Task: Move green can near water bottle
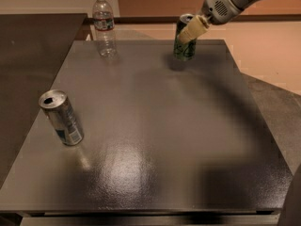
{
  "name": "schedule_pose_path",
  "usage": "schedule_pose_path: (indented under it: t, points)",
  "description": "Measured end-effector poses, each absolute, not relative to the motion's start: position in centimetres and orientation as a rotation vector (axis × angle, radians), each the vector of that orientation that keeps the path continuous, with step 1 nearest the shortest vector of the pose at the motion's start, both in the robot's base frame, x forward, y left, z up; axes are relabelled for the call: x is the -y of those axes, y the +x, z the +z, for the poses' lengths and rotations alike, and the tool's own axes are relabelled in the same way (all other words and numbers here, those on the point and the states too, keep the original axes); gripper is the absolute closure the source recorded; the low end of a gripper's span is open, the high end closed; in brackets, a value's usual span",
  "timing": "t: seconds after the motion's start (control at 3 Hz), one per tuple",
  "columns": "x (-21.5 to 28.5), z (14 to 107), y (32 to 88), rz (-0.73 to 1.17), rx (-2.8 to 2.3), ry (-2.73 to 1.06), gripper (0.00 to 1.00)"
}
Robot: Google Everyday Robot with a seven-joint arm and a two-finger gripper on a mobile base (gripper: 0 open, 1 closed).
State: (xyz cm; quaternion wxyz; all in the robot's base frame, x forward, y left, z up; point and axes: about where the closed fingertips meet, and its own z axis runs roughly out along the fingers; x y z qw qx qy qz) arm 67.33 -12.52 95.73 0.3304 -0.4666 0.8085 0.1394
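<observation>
Camera view | gripper [188, 35] at far end of grey table [155, 126], clamped on dark green mottled can [184, 48] | clear plastic water bottle [104, 28] well apart

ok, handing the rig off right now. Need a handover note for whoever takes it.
The gripper is at the upper right, closed on the upper part of the green can.
The green can is upright near the far edge of the table, right of centre. I can't tell whether it is lifted off the surface.
The water bottle stands upright at the far left, well apart from the can.
The silver can at the near left is not part of the job.
Done: grasp. Left: carry the can left, set it beside the bottle, release.
</observation>
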Motion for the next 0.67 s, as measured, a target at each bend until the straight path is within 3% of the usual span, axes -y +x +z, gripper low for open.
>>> schedule_pose_path:
  t: [0.67]
  points:
    - [4.5, 97.7, 70.1, 0.427, -2.015, -1.306, 1.0]
